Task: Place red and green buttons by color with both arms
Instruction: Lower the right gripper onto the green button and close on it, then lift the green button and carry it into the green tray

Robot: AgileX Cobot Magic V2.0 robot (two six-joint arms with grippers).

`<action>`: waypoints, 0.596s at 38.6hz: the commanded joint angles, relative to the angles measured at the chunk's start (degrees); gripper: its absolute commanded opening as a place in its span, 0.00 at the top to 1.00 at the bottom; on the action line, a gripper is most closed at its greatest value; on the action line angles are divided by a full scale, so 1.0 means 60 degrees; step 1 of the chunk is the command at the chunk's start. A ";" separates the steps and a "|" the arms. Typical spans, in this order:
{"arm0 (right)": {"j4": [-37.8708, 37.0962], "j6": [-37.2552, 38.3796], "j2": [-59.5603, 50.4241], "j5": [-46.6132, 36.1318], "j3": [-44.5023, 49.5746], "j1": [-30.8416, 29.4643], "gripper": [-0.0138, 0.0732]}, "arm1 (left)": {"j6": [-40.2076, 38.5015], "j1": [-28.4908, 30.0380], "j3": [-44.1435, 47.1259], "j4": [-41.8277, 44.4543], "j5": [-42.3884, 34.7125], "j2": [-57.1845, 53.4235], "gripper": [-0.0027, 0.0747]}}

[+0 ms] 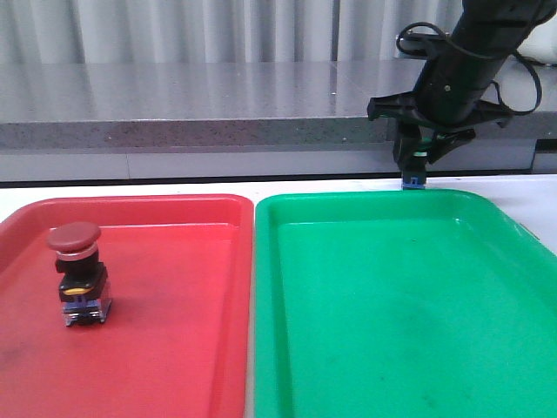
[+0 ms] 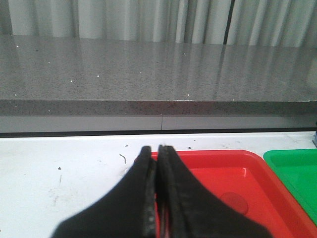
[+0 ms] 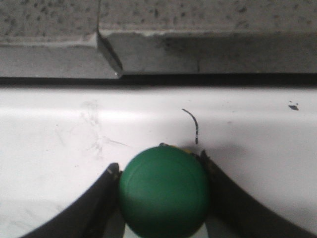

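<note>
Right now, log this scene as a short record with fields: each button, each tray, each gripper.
red button: standing upright in the red tray, left part, nothing holding it
green button: clamped between the right gripper's fingers, behind the green tray's far edge, not in the tray
red tray: on the left, holds only the red button
green tray: on the right, nothing in it
left gripper: shut, holding nothing, out of the front view
right gripper: shut on the green button
</note>
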 commanded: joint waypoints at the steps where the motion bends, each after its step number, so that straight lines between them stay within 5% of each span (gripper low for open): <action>1: -0.0027 0.0024 -0.0881 -0.0558 -0.0338 -0.0040 0.64 | -0.0102 0.0031 -0.0247 -0.0074 -0.0784 0.0102 0.99; 13: -0.0027 -0.0233 -0.2152 0.0036 -0.0072 0.0142 0.64 | -0.0102 0.0031 -0.0247 -0.0074 -0.0784 0.0102 0.99; 23: -0.0027 -0.0256 -0.4337 -0.0905 0.2638 0.0725 0.64 | -0.0102 0.0031 -0.0247 -0.0074 -0.0784 0.0102 0.99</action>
